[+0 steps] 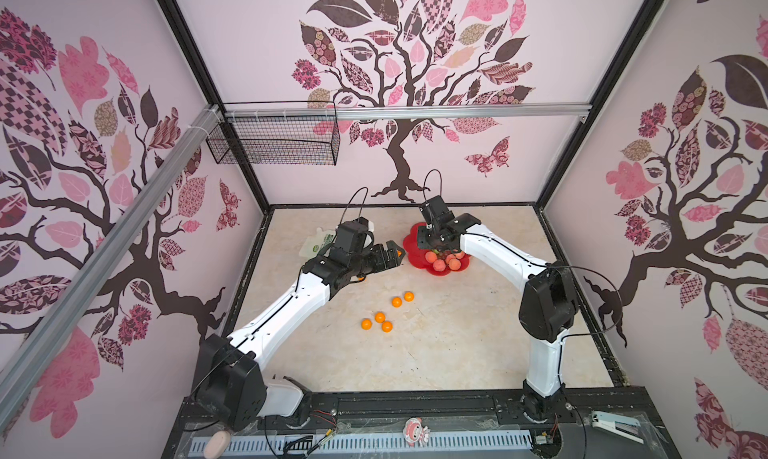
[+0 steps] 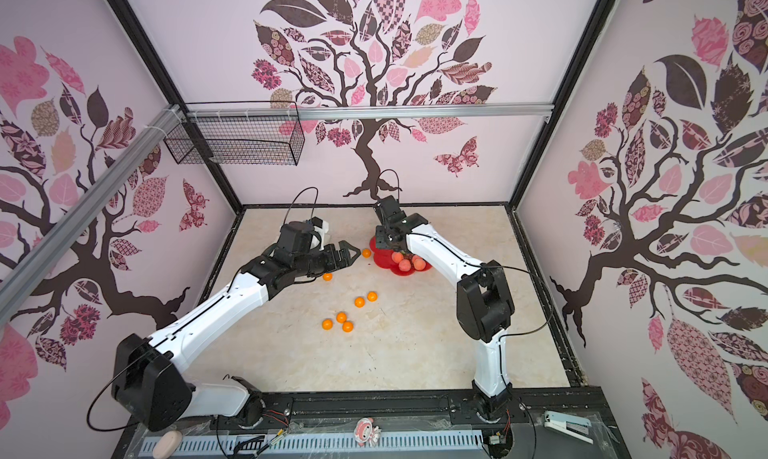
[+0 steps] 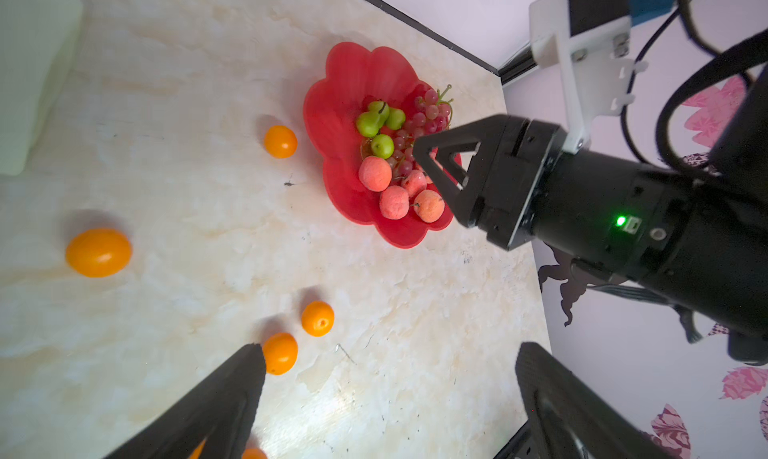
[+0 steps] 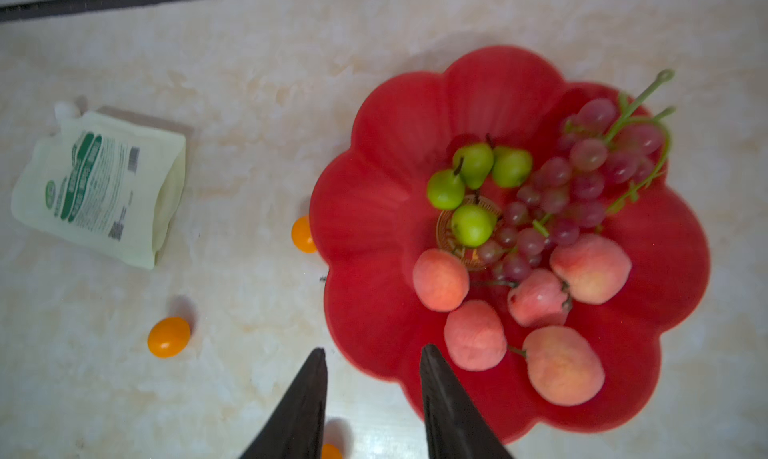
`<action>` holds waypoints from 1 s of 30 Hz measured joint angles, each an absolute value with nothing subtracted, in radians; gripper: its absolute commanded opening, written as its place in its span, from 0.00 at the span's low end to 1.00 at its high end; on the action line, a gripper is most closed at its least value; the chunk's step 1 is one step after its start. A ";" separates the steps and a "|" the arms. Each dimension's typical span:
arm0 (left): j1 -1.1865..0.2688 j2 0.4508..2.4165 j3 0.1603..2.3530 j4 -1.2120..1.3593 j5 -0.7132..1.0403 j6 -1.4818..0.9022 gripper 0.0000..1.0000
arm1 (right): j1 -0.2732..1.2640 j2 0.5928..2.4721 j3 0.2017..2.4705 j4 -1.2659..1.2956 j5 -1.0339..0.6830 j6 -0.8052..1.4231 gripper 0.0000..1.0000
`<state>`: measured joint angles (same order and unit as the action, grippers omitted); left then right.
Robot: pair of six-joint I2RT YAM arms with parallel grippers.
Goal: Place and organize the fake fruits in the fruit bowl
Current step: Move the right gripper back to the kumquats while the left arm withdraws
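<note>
The bowl (image 4: pixel 374 187) sits far on the counter (image 1: pixel 457 344), holding pears (image 4: pixel 473 166), grapes (image 4: pixel 582 178) and, at its near side, peaches (image 4: pixel 476 336). The pouch (image 4: pixel 95 187) lies well left. One orange (image 2: pixel 366 253) lies just left of the bowl; six others lie nearer.

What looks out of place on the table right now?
The white pouch lies on the table near the fruit bowl; it is no fruit. Several orange balls sit scattered outside the bowl. Nothing looks spilled or broken.
</note>
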<state>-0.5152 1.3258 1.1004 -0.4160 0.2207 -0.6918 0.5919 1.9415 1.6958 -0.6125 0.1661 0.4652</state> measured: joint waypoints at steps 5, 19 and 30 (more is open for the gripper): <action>-0.515 1.174 0.994 -0.482 0.164 -0.685 0.98 | 0.699 1.929 1.615 -0.598 0.178 0.492 0.40; -0.457 0.785 0.775 -0.741 0.031 -0.752 0.98 | 0.973 1.944 1.622 -0.590 0.154 0.558 0.40; -0.184 0.673 0.655 -0.805 0.187 -0.790 0.98 | 1.038 2.074 1.720 -0.654 0.068 0.580 0.42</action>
